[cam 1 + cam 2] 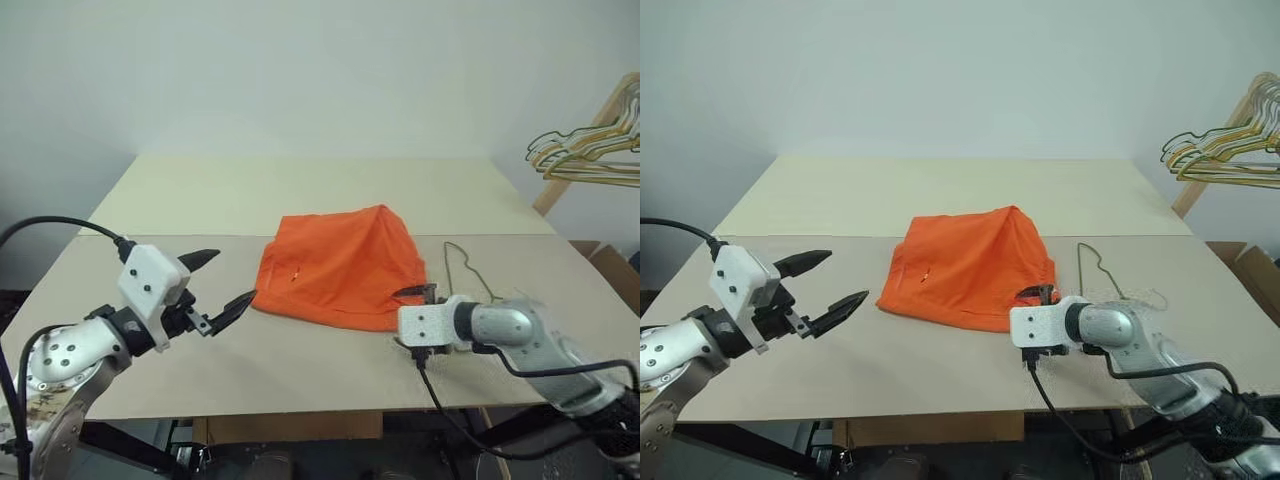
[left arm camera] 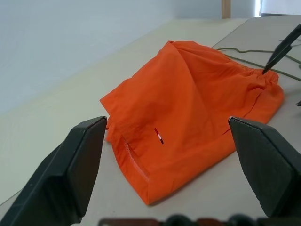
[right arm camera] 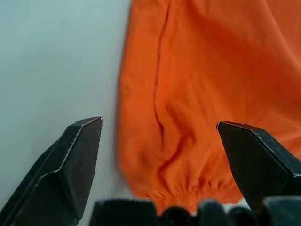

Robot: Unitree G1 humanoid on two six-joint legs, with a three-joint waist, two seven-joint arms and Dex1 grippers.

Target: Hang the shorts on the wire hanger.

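So here's where I'm at: the shorts (image 1: 340, 266) are lying in a rumpled heap in the middle of the frame on the tabletop (image 1: 300, 370), and the wire hanger (image 1: 466, 268) is flat on the tabletop just right of them, one corner poking up toward the far edge. My right hand (image 1: 415, 293) is at the lower right corner of the shorts, right by the gathered waistband, fingers spread wide and nothing in them. My left hand (image 1: 221, 282) hovers left of the shorts, apart from them, fingers also spread and empty.

What worries me: the waistband is bunched and the fabric looks slippery, so if I close the right hand too shallow I'd probably get one thin layer and it'd slide out on the lift. Go too deep and I could pin both layers together, then there's no opening to thread the hanger through.

Other thing is the hanger sits really close to my right hand. I can't tell how much of the wire runs under the cloth or behind my wrist, so I might snag it or drag it along with the shorts. It's thin and flat too, so picking it up later looks fiddly
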